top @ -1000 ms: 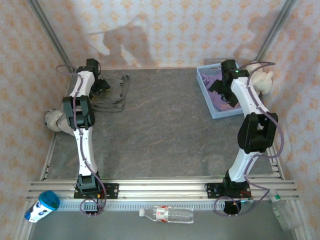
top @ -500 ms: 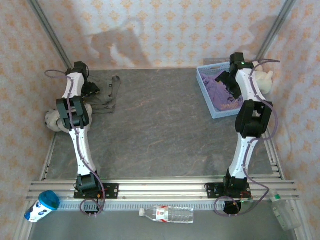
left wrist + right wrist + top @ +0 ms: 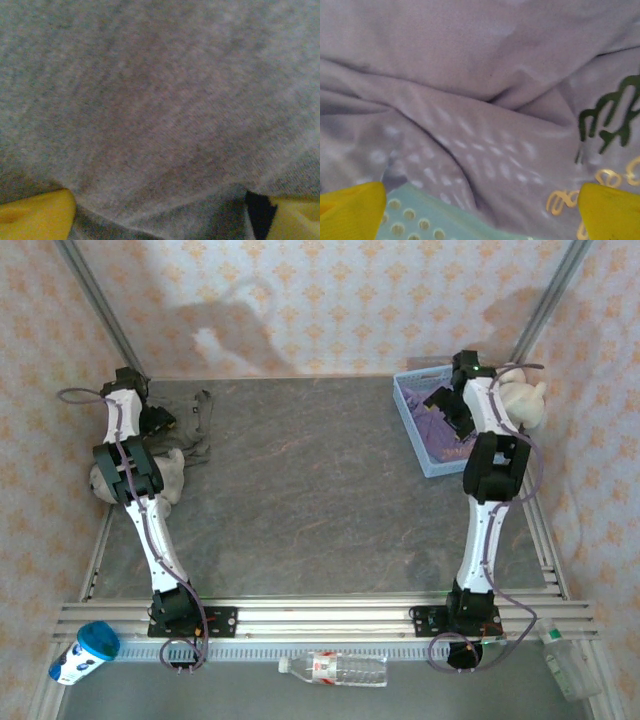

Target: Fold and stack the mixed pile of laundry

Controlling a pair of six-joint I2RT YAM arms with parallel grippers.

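Observation:
The grey-olive garment point(image 3: 196, 424) lies crumpled at the far left of the table. My left gripper point(image 3: 153, 420) is on its left edge. In the left wrist view, the garment's grey knit cloth point(image 3: 160, 100) sits close under my left gripper point(image 3: 165, 220), whose yellow fingertips point(image 3: 35, 215) stand wide apart, open. The lavender T-shirt point(image 3: 440, 432) is bunched inside the light blue mesh basket point(image 3: 425, 458). My right gripper point(image 3: 452, 408) reaches down into the basket. In the right wrist view, that gripper point(image 3: 480, 215) is open just above the T-shirt point(image 3: 485, 100), which carries green and gold print.
One plush toy point(image 3: 105, 480) lies by the left wall beside my left arm. Another plush toy point(image 3: 527, 400) sits to the right of the basket at the right wall. The basket's mesh wall point(image 3: 415, 222) runs under my right fingers. A bottle point(image 3: 335, 668) and a cup point(image 3: 85, 650) lie in front of the rail.
My left arm swung left toward the far corner, dragging the grey-olive garment along, and its jaws widened. My right arm reached further back into the basket.

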